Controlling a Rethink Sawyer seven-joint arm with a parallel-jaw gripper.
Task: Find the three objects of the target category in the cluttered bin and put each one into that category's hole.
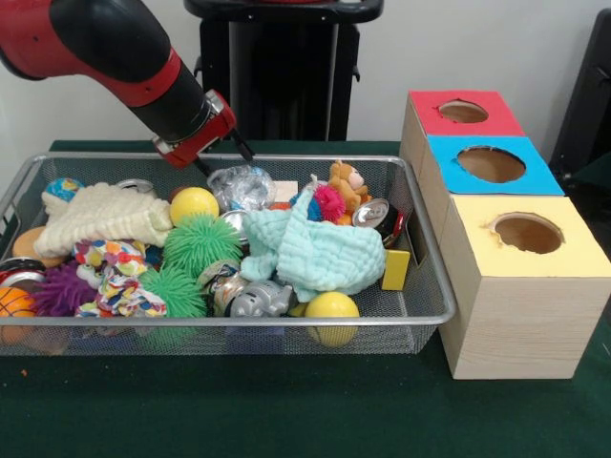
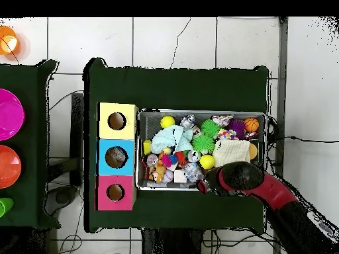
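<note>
So the crushed bottle point(image 1: 242, 186) sits at the bin's point(image 1: 431, 286) far wall, wedged between the yellow ball point(image 1: 194, 203), a can point(image 1: 374, 212) and the mint cloth point(image 1: 310, 250). Gripper point(image 1: 221, 157) hangs just beside it; can't tell how the jaws stand. Risks: crinkly plastic slipping free, or snagging the cloth. Blue hole point(image 1: 491, 164) waits alongside.

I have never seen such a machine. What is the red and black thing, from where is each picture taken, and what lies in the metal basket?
It is a robot arm; its gripper hangs at the far edge of a wire-mesh basket. One picture faces the robot across the table; the other looks straight down. The basket holds toys, cloths, crushed cans and a crushed clear bottle just beside the gripper. Whether the jaws are open, I cannot tell; nothing seems held. Beside the basket stand boxes with a red, blue and yellow hole.
</note>
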